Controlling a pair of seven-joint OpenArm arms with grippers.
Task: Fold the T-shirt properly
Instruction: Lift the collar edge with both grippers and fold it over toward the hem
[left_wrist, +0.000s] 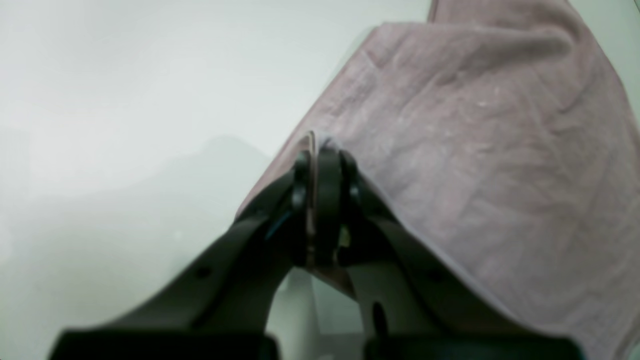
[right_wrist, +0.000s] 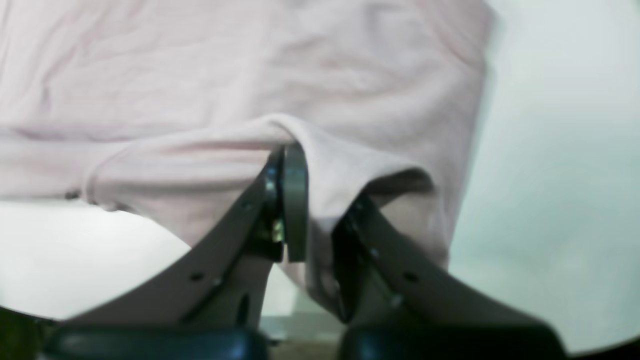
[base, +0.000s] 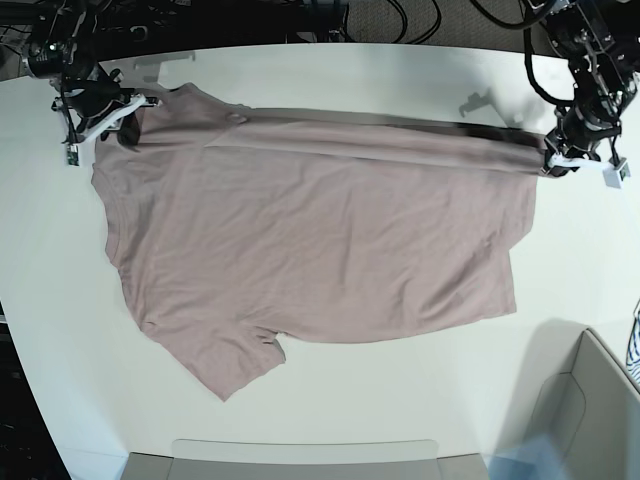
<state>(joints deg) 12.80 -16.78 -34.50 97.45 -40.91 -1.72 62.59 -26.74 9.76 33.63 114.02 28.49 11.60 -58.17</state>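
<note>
Main risk: uneven pull. Shirt (base: 330, 230) lies spread on the table (base: 60, 330), running away from both hands toward the base view's lower edge, with its near edge raised in a band strung between them. If one hand leads or lifts higher, I'd expect the body to skew and the fold to land crooked. Too much spread between hands would tension the band and could pull a corner out; too little and it sags and bunches underneath.

Right side looks worse: cloth humps over the fingertips and loops out beside them, so the grip probably has extra layers. Likely cost is a lump at that corner, or a snag on release. Sleeve beyond it, at the base view's lower left, sits crumpled; folding over that as is would likely trap creases.

Hands:
- Left gripper (left_wrist: 322, 200): nearly closed, thin pinch of shirt edge between the fingers, corner hanging just below. Looks a shallow bite, so slip is the likelier failure here.
- Right gripper (right_wrist: 312, 205): jaws close together on a gathered fold, cloth running up between the fingers and draping over. Layer count: can't tell.

Striped cloth (base: 634, 345) is well apart from the left hand, off the shirt. No conflict seen.
</note>
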